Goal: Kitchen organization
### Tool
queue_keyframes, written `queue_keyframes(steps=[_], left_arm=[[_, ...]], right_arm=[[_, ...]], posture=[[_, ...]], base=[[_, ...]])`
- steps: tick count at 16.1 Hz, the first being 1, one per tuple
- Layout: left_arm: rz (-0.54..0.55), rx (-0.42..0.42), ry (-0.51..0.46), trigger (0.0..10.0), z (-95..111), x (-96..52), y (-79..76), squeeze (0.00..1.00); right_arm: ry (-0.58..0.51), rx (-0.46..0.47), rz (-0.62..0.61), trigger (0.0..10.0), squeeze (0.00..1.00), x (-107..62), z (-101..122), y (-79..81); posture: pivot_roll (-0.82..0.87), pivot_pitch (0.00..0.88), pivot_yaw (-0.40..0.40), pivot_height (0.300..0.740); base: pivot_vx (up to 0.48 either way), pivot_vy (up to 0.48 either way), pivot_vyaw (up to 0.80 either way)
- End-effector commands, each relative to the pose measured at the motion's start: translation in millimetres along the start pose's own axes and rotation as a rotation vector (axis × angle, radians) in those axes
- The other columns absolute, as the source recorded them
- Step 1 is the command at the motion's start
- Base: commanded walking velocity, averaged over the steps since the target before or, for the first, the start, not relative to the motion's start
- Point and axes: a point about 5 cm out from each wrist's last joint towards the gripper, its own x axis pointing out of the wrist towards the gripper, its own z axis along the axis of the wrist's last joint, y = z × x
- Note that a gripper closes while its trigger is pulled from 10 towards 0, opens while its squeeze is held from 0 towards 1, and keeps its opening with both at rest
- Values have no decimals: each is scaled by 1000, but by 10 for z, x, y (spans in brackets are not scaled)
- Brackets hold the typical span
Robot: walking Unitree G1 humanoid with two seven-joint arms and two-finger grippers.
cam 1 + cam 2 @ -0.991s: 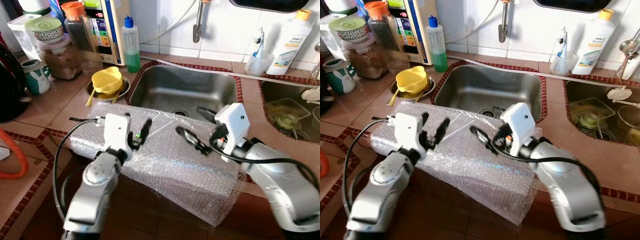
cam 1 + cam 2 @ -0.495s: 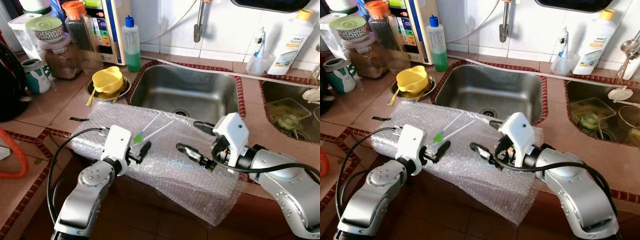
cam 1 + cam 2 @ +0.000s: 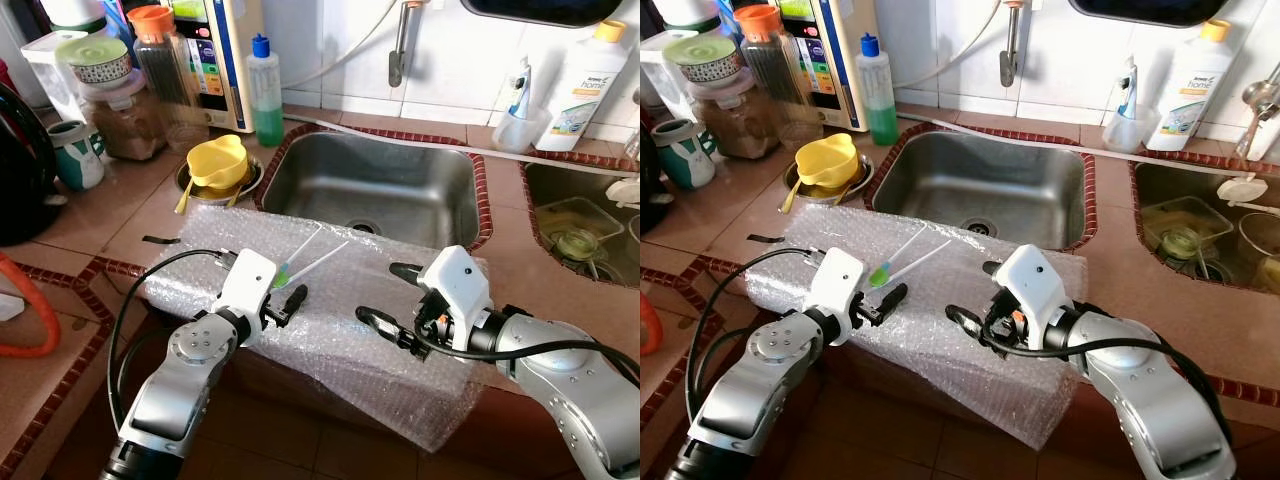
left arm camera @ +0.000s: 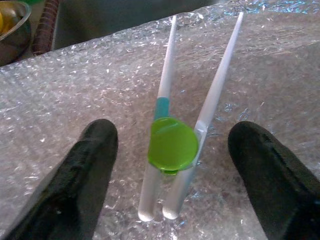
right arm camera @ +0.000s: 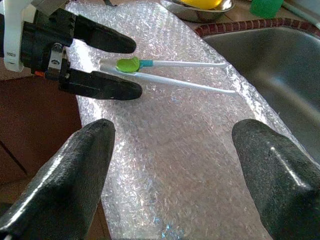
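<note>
1. White training chopsticks point(image 4: 170, 150), joined by a green clip, are laid on the bubble wrap point(image 3: 330, 330) before the sink point(image 3: 375, 180).
2. The left gripper point(image 4: 170, 165) is spread wide around their clipped end, nothing grasped.
3. The right gripper point(image 3: 385, 300) is held open and empty nearby.

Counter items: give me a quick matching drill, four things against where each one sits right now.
Things:
1. training chopsticks
2. yellow bowl
3. green bottle
4. left end effector

Places:
A. at the wall, by the sink's back left corner
B. lying on the bubble wrap
C. inside a metal bowl left of the sink
D. open, fingers on either side of the chopsticks' joined end

Pairs: 1-B, 2-C, 3-A, 4-D
</note>
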Motion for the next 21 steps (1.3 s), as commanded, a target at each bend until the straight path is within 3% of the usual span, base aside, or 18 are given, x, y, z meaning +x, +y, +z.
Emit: queue_keyframes(steps=[1,10,16,21], left_arm=[[1,10,22,0,-44,14,6,0],[34,23,7,0,-75,19,43,0],[177,165,-53,0,-51,-19,122,0],[247,225,-111,0,-29,-20,145,0]], right_arm=[[4,-23,11,10000,0,-8,28,40],[17,-52,1,10000,0,-22,12,16],[31,-61,-15,10000,0,-56,-21,-19],[36,-71,-25,10000,0,-70,-30,-38]], posture=[[-104,70,51,740],[-105,70,42,740],[-110,71,42,740],[-120,68,43,740]], base=[[0,0,0],[0,0,0],[0,0,0],[0,0,0]])
